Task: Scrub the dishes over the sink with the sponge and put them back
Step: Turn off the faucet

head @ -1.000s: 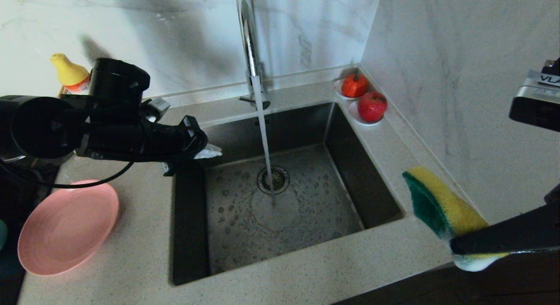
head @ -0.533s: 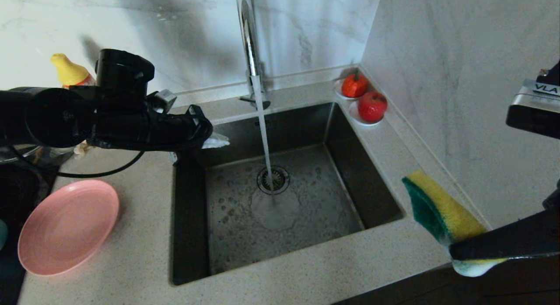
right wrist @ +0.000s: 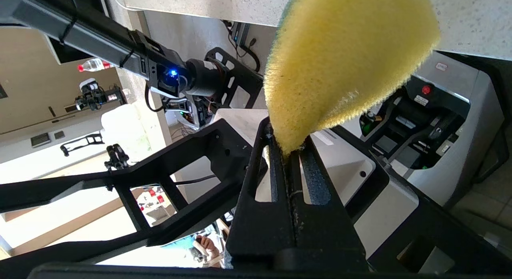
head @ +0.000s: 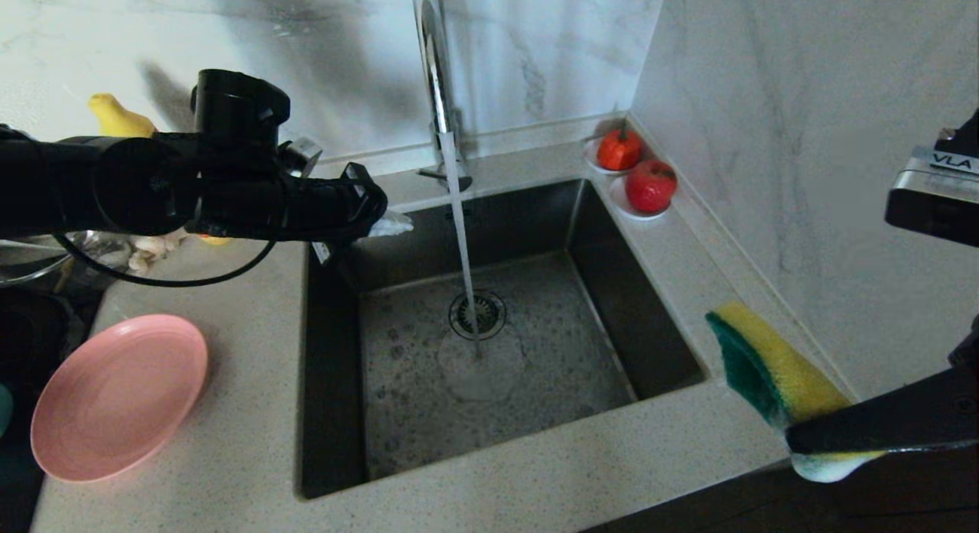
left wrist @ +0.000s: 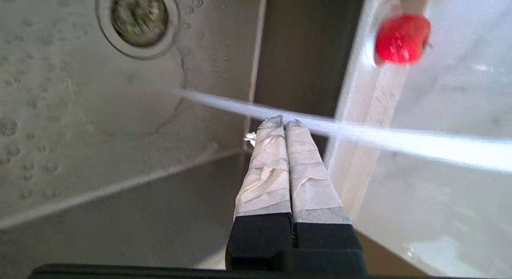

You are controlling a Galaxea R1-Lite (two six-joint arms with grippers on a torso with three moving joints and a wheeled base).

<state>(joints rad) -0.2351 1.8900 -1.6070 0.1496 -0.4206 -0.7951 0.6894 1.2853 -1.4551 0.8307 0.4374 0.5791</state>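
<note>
Left wrist view shows the left gripper [left wrist: 284, 125] with its taped fingers [left wrist: 268, 167] pressed flat together and nothing between them. It hangs over the back left part of the sink [head: 329, 411], tips just short of the water stream [head: 463, 265] that falls from the tap [head: 432, 74] to the drain strainer [head: 478, 313]. Seen from the head camera, the left gripper [head: 390, 225] reaches level from the left, above the basin's rim, with the whole open basin below and to its right.

Over the counter's front right corner, outside the basin, the right gripper [right wrist: 286, 151] is clamped on one end of the sponge [head: 772, 372]. From the pinched end the sponge's long axis rises up and back toward the left; its green scouring face is turned toward the sink and its yellow face toward the marble side wall [head: 803, 135], which stands close behind it.

On the counter [head: 229, 441] left of the sink lies the pink plate [head: 115, 395], hollow side up, its far edge reaching the counter's left edge. It is well apart from both grippers. Two red fruits on white saucers [head: 639, 181] fill the back right corner, beside the basin's rim. A yellow bottle cap [head: 115, 116] shows behind the left arm.
</note>
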